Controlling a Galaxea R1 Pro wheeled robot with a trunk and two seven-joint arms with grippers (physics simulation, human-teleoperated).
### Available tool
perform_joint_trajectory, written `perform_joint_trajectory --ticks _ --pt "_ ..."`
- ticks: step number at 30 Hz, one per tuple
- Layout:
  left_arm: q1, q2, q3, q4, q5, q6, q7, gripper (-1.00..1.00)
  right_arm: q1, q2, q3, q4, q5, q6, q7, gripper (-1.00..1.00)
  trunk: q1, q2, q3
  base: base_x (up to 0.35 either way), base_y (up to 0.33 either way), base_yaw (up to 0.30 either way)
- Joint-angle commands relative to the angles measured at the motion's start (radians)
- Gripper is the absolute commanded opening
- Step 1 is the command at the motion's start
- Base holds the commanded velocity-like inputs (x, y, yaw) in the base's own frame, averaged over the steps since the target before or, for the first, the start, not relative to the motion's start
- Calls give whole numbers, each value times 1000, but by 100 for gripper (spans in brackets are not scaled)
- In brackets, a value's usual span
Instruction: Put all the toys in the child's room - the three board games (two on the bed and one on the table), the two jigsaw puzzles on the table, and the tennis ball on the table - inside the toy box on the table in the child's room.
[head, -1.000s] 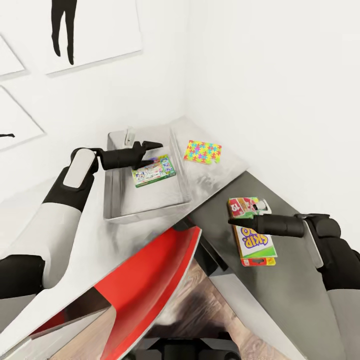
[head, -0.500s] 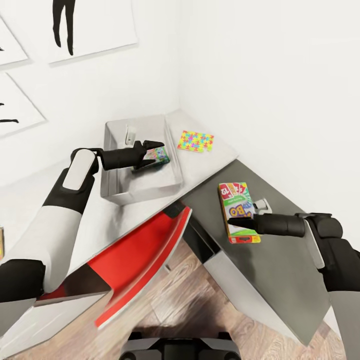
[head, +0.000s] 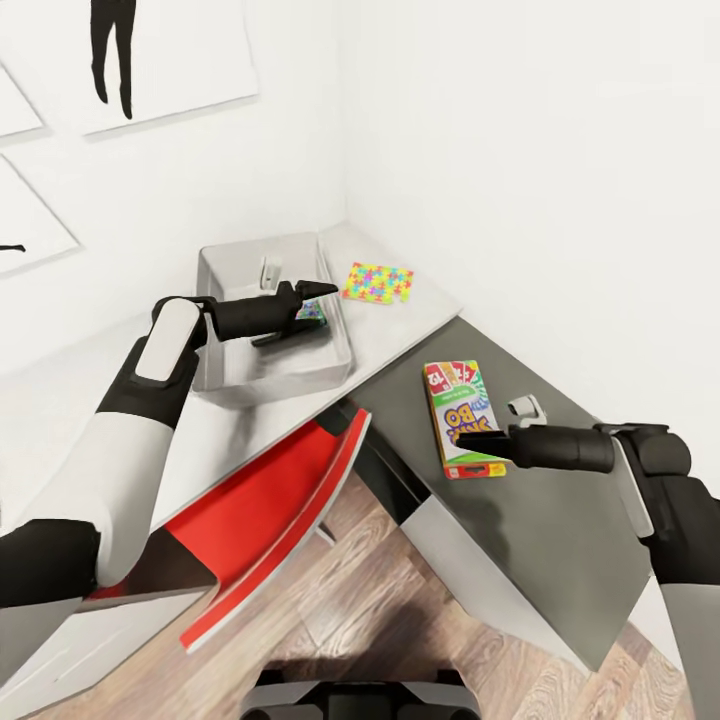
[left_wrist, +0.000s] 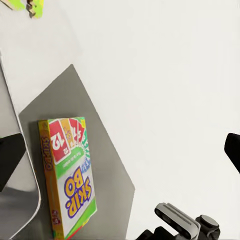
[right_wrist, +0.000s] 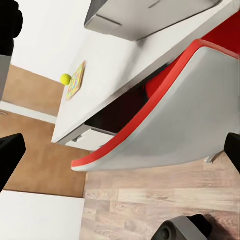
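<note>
Backed away from worktop (head: 420, 310); more floor showing. Left pincer (head: 318, 296) wide open above toy box (head: 215, 270), right pincer (head: 470, 441) wide open, empty, over card game (head: 458, 415).

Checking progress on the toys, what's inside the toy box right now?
In the head view, one colourful box lies inside the grey toy box, mostly covered by the left gripper above it. The rest of the floor looks bare.

a child's bedroom at home: white walls with black silhouette pictures (head: 150, 55), wood-plank floor (head: 400, 620), colourful skip-bo card game box (head: 461, 417), bright jigsaw puzzle (head: 378, 283).
</note>
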Motion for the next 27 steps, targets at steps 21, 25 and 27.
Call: perform_joint_trajectory --ticks 21,25,27 --pt "47 -160 -90 -44 -16 -8 79 100 32 -4 -27 -85 2 7 -4 100 1 -2 30 -5 -2 -71" --pt "76 -187 -170 -47 -12 -34 99 100 40 -14 -50 -90 2 7 -14 100 1 -2 37 -1 0 -62" --pt "90 -194 -199 -49 -10 -52 102 100 48 -20 -62 -91 2 7 -16 100 1 -2 40 0 0 -62"
